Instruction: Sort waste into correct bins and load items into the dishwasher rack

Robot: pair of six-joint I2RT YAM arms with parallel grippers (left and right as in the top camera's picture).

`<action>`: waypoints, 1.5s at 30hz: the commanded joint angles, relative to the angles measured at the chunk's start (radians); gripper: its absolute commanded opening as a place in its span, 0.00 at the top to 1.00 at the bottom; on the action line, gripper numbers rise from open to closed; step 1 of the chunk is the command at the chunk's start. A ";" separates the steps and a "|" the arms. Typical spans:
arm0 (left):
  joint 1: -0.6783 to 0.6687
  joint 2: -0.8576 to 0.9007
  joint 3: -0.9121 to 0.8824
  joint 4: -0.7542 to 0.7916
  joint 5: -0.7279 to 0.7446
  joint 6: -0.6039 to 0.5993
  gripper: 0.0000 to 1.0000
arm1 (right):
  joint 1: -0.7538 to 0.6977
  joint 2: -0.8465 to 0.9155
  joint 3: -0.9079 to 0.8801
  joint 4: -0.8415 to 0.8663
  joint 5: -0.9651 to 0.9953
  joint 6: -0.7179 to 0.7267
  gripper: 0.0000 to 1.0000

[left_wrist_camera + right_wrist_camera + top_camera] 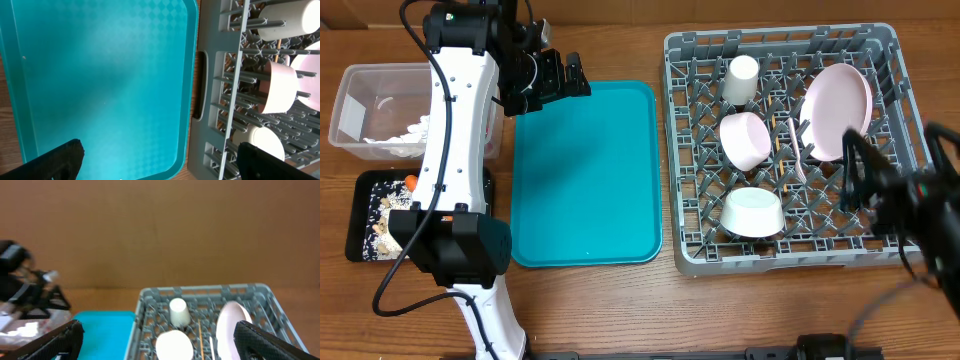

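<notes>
The grey dishwasher rack (pixel 770 42) holds a white cup (pixel 741 78), a pale-pink bowl (pixel 745 138), a white bowl (pixel 752 212) and an upright pale-pink plate (pixel 837 110). A wooden chopstick (pixel 200 336) lies between the pegs. The clear tub (pixel 350 80) holds the white napkin (pixel 405 135). The black tray (pixel 360 190) holds beige food scraps (pixel 388 215) and the orange carrot (pixel 410 182). My left gripper (pixel 560 80) is open and empty over the teal tray's far-left corner. My right gripper (pixel 855 175), blurred, is open and empty over the rack's right side. The red wrapper is out of view.
The large teal serving tray (pixel 585 170) lies between the bins and the rack and also shows in the left wrist view (pixel 100 75). The left arm's white body (pixel 460 150) reaches over the bins. A brown wall backs the table in the right wrist view.
</notes>
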 commanded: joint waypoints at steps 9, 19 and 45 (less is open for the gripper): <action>-0.013 -0.032 0.021 0.002 0.000 0.008 0.00 | 0.027 -0.189 0.005 -0.056 -0.010 0.001 0.00; -0.013 -0.032 0.020 0.002 0.000 0.008 0.00 | 0.027 -0.356 -0.072 -0.082 -0.018 0.012 0.00; -0.013 -0.032 0.020 0.002 -0.001 0.008 0.00 | 0.017 -0.786 -0.761 0.381 -0.085 0.043 0.00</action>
